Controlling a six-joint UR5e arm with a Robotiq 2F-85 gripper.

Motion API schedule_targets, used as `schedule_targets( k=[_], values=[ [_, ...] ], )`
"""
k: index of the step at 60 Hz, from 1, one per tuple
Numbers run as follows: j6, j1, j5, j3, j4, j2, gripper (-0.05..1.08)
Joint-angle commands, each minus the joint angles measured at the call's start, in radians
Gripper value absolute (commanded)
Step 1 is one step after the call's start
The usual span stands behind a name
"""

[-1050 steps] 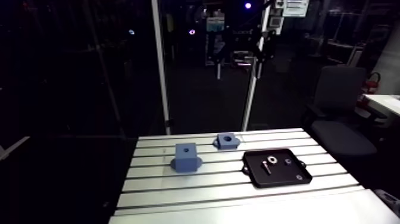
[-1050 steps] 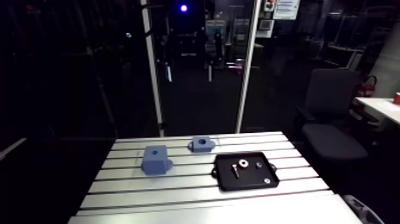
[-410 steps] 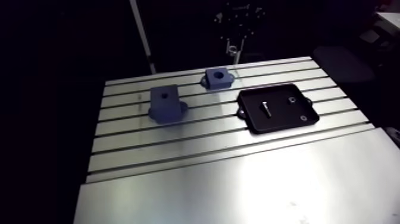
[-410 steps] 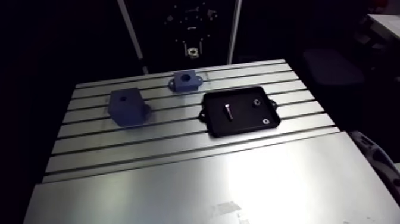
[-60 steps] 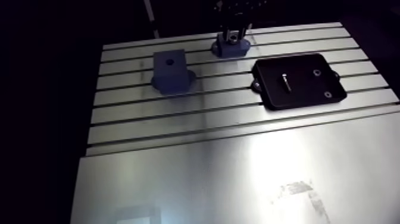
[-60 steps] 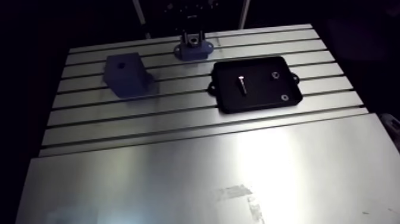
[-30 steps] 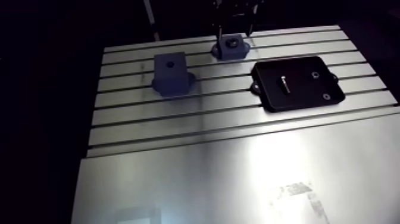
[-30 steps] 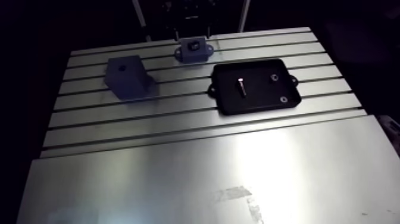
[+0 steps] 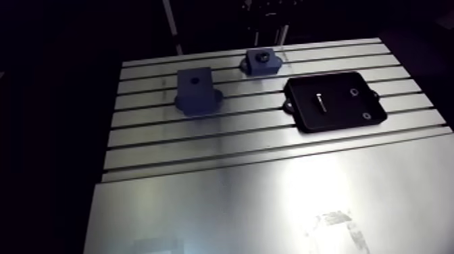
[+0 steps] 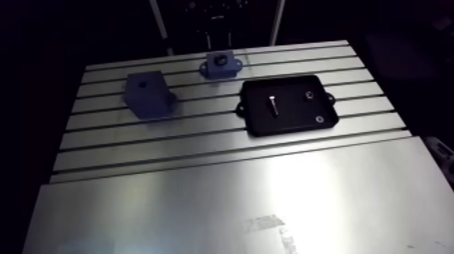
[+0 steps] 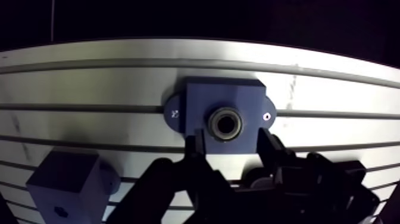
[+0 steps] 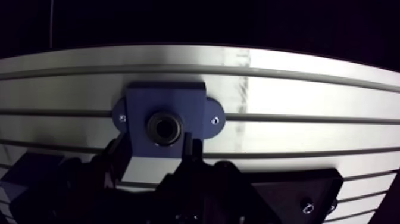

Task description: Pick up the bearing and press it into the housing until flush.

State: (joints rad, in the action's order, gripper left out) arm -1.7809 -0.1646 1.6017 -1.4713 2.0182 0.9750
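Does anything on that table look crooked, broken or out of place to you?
Nothing stands out. The bearing looks squarely seated in the housing, which lies flat on the table. The bolt lies inside the tray, and the block stands upright.

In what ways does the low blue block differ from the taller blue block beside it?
The low block lies flat; the tall block stands clearly higher. The low block's wide hole holds a metal ring; the tall block's top hole is small and dark. Both are blue.
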Motion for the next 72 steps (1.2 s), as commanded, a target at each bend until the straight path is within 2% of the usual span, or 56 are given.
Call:
schedule_targets(
  k=[1, 72],
  values=[
    [0.001, -0.003, 0.004, 0.000, -0.003, 0.003, 1.07],
    [0.016, -0.003, 0.005, -0.008, -0.005, -0.026, 1.08]
  ],
)
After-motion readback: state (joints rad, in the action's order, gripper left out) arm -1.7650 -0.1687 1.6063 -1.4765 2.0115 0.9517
